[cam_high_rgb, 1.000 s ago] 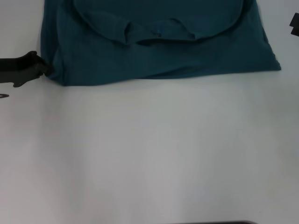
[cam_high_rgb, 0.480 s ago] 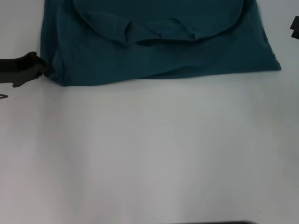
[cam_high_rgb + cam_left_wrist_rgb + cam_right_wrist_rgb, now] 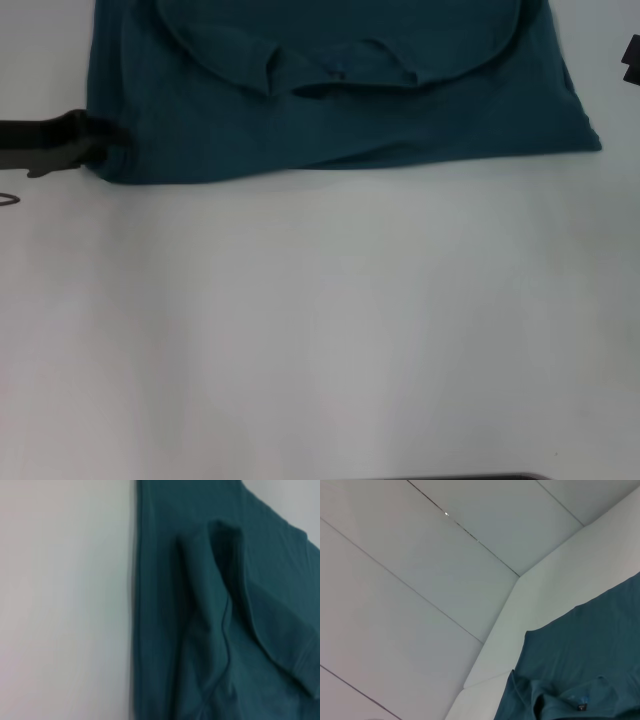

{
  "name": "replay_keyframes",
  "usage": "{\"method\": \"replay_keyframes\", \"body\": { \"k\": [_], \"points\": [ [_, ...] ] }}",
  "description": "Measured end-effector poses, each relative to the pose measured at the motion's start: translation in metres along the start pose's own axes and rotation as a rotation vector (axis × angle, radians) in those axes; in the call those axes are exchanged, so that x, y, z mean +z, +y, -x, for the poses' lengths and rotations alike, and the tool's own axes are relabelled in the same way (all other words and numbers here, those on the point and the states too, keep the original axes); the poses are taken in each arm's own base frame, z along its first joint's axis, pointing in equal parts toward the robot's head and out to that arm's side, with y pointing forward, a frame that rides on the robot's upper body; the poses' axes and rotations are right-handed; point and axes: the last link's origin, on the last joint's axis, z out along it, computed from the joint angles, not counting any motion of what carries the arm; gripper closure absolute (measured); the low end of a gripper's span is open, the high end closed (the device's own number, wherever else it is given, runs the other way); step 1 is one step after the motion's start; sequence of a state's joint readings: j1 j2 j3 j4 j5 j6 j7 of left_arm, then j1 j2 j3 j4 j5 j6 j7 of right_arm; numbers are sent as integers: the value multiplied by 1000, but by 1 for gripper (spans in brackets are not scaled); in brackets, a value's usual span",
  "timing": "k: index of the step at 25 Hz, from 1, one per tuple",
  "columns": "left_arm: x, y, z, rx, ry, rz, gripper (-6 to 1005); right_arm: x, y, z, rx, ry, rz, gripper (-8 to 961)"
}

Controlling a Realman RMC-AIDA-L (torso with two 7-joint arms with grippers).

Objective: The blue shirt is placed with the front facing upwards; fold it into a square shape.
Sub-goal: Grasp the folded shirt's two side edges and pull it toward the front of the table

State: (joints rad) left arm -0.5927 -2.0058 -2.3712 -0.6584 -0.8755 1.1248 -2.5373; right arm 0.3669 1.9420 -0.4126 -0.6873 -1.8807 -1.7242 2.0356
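Note:
The blue shirt (image 3: 330, 120) lies partly folded along the far side of the white table (image 3: 320, 320), its round collar (image 3: 340, 72) turned toward me. My left gripper (image 3: 98, 148) comes in from the left edge at the shirt's near-left corner and is just starting to open at the cloth there. The left wrist view shows only bunched folds of the blue shirt (image 3: 210, 630) beside bare table. A dark bit of my right gripper (image 3: 632, 55) shows at the far right edge, off the shirt's right side. The right wrist view shows mostly pale panels, with the blue shirt (image 3: 590, 655) at the lower right.
White tabletop stretches from the shirt's near edge to the front of the head view. Pale wall panels (image 3: 420, 580) rise behind the table in the right wrist view. A thin dark loop (image 3: 6, 198) lies at the left edge.
My left gripper has closed in on the shirt's near-left corner; that corner has bunched and shifted left. The right arm has not moved.

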Motion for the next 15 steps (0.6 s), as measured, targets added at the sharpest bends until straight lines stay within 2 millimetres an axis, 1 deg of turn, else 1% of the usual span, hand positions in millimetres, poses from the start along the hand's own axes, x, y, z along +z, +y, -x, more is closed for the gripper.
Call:
{"method": "replay_keyframes", "body": {
  "k": [4,10,15],
  "points": [
    [-3,0,-3,6,13,-4,691,0,0,0,1,-1,0,97],
    [-4,-2,-2,-6,14,-4,462,-1,0,0,2,-4,2,97],
    [-6,-4,-3,-10,19,-10,221,-1,1,0,3,-4,4,97]
  ]
}}
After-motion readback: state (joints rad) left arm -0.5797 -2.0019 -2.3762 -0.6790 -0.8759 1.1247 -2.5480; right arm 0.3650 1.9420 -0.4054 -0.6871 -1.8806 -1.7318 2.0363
